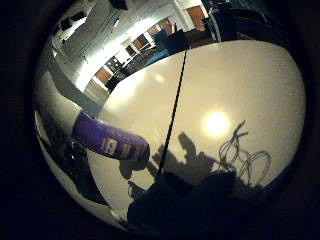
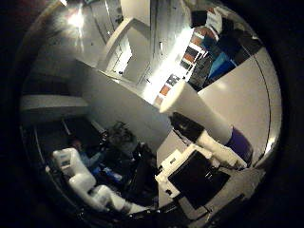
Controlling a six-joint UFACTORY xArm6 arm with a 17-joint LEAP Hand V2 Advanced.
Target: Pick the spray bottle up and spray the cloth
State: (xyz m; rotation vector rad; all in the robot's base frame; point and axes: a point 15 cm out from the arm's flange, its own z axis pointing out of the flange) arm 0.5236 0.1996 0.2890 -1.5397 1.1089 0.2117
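Observation:
The spray bottle (image 1: 112,140) has a purple body with a label, and it hangs close to my palm above the pale table (image 1: 240,85). It casts a shadow on the tabletop beneath it. My right hand (image 2: 194,175) is curled on it. One white and black finger (image 2: 199,114) lies along the bottle's purple side (image 2: 240,142). A dark shadow lies on the table just below the hand. The bottle's spray head is hidden from view.
A black seam (image 1: 175,110) runs across the tabletop. Chairs and dark furniture (image 1: 165,40) stand past the table's far edge. A white jointed arm (image 2: 85,185) shows beside the table, lower down in the room.

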